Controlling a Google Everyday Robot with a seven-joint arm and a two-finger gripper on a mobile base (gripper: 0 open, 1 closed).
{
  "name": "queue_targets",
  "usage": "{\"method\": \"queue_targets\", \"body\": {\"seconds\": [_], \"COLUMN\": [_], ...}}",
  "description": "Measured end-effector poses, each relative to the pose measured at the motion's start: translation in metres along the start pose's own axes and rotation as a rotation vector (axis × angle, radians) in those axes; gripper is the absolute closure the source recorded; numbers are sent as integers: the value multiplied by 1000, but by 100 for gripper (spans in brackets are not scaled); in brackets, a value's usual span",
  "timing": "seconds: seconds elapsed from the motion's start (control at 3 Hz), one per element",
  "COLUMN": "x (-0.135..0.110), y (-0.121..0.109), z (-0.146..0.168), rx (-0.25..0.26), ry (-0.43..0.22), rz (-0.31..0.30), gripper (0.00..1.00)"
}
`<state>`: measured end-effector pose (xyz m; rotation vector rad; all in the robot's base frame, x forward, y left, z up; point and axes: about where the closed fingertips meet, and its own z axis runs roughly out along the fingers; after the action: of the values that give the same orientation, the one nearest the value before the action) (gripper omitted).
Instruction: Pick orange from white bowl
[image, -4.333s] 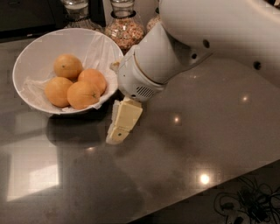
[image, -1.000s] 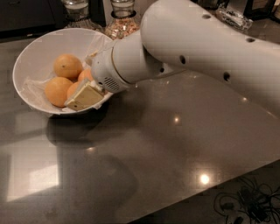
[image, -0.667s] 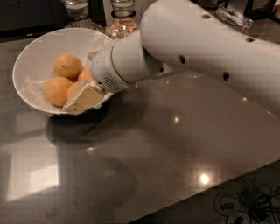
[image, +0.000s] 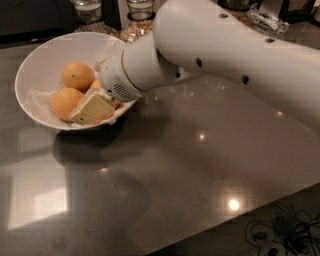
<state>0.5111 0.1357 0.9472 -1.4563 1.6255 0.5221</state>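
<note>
Down inside the bowl (image: 42, 55), at its right side, sits the gripper (image: 91, 109), its flat cream face turned upward. It lies over two oranges (image: 96, 85), which show only as slivers at the gripper's upper edge and lower right. The gripper seems to touch these fruits, but it is open.

Two more oranges lie in the bowl left of the gripper: one (image: 77, 75) toward the bowl's back, with a small dark dot on its skin, and one (image: 64, 102) toward the bowl's front, just beside the gripper's tip. Crinkled wrap (image: 37, 97) lines the bowl under them.

The white arm (image: 225, 50) reaches into the bowl from the right, over its right rim. The bowl stands on a dark glossy counter (image: 175, 175). Behind the bowl stand two glass jars (image: 140, 20), partly cut off.
</note>
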Motion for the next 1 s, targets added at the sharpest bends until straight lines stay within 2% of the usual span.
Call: {"method": "queue_targets", "body": {"seconds": [0.33,1.0], "x": [7,26], "y": [-5,-7], "z": [5,25], "rx": [1,-17], "ry": [11,34], "rz": [26,79], "gripper": [29,29]}}
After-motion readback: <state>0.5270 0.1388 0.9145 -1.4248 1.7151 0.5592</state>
